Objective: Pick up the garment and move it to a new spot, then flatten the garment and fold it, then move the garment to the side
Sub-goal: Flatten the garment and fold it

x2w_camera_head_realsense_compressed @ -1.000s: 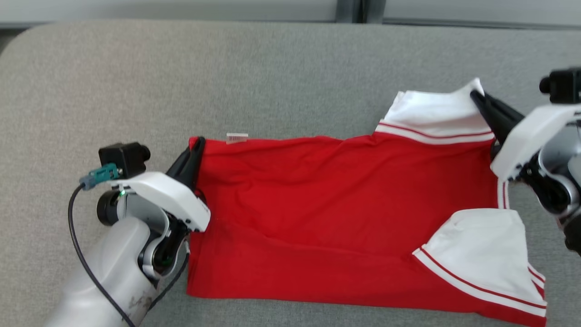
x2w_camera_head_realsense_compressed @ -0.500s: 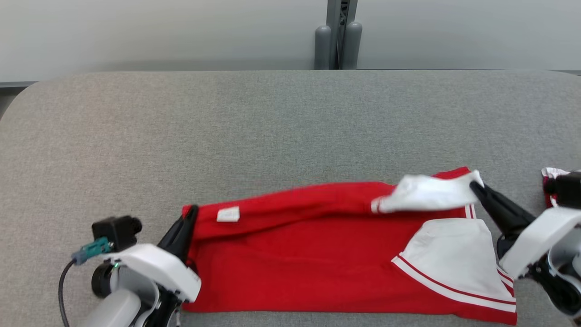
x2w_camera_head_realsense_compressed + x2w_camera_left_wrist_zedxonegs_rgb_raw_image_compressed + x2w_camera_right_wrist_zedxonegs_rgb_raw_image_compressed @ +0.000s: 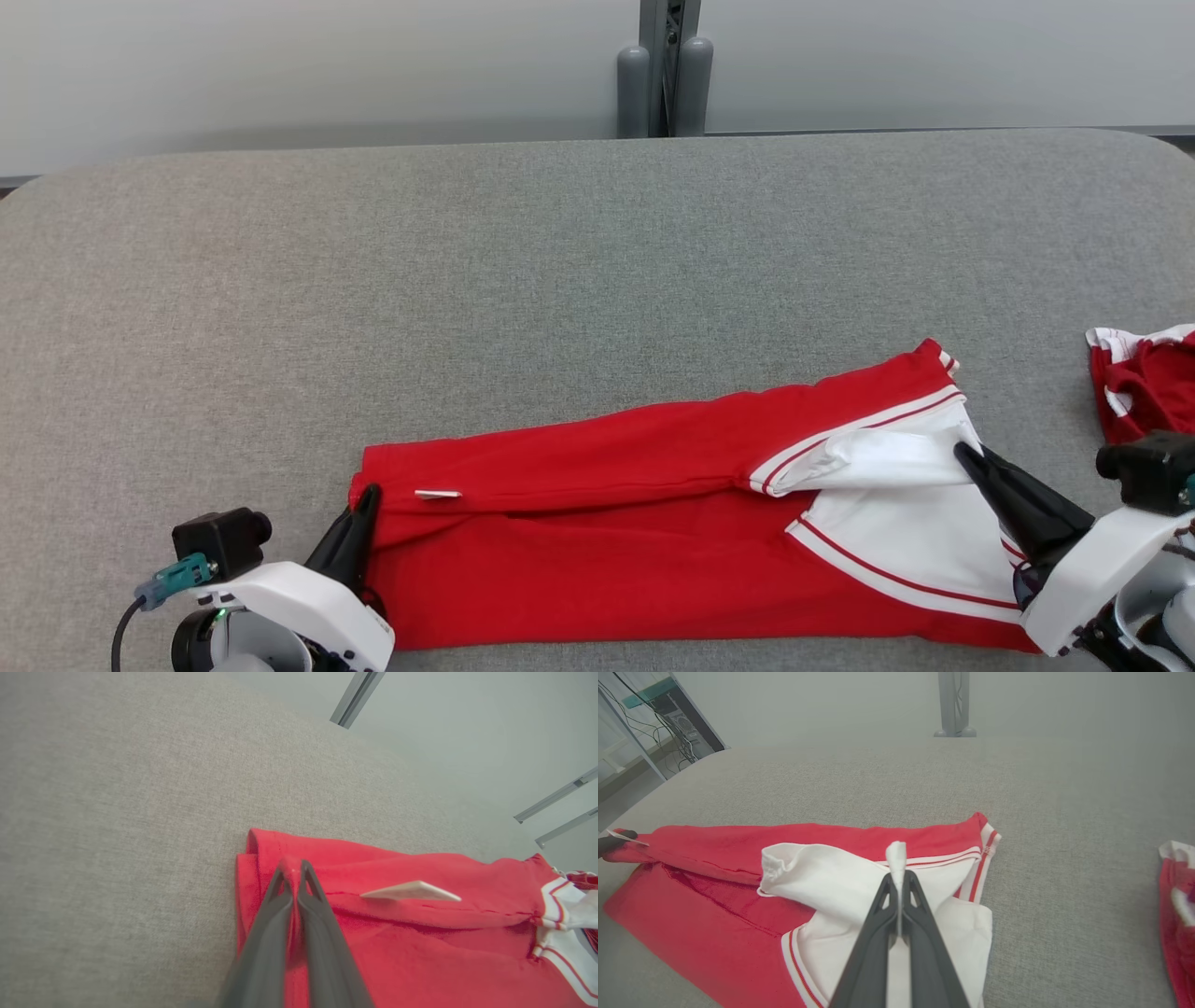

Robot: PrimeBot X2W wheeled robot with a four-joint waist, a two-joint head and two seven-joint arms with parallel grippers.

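Two pinches hold the garment [image 3: 607, 560] by the near edge of the table [image 3: 560, 280]: our left gripper [image 3: 368, 495] clamps its hem corner [image 3: 261, 844], our right gripper [image 3: 963, 455] the white sleeve [image 3: 878, 459]. Its long axis runs between them.

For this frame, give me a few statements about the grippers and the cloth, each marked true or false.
1. The left gripper is shut on an edge of the red garment. True.
2. The right gripper is open and holds nothing. False: it is shut on the white sleeve.
3. A second garment, red and white, lies at the right edge of the table. True.
4. The red garment lies in one flat layer. False: its far part is folded over onto the near part.
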